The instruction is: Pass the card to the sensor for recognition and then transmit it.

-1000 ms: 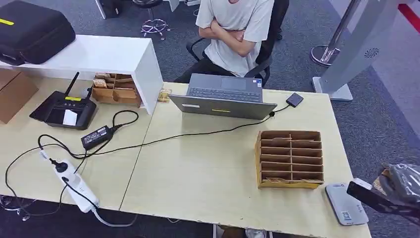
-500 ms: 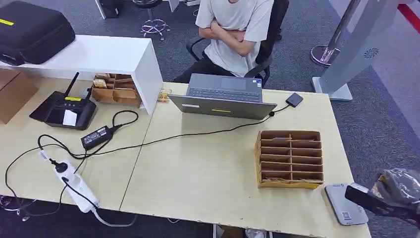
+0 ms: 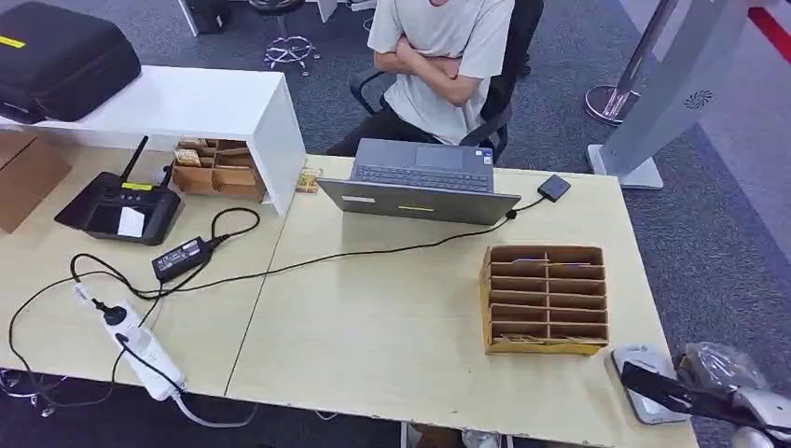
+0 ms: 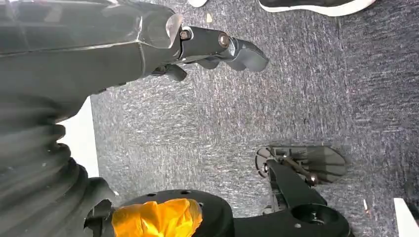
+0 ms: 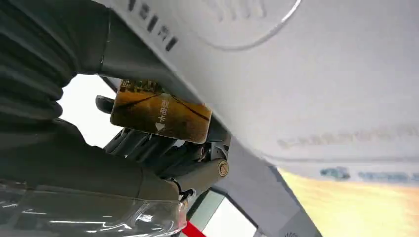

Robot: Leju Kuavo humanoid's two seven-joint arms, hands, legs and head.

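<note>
Right hand, seen in the right wrist view at centre left of the frame, grasps a brown-and-gold card bearing printed characters and a small arrow; the card lies flat against, or just beside, the pale grey face of the card reader, which spreads across the upper right of that frame; whether card and reader actually touch cannot be told. Head view, lower right corner: the right hand, dark and partly wrapped in clear plastic, reaches over the grey card reader lying near the right end of the front edge of the wooden table; the card itself is hidden there beneath the hand. Just left of the reader stands a cardboard sorter with two columns of slots; a grey laptop sits at upper centre, its cable running to a small dark adapter; a person in a pale shirt sits behind it with arms folded. Left part of the frame: a white shelf, a black case, a black handheld controller, a power brick and a white power strip. Left hand, in the left wrist view at the upper centre, hangs over grey carpet; its fingers are loosely spread and hold nothing.
</note>
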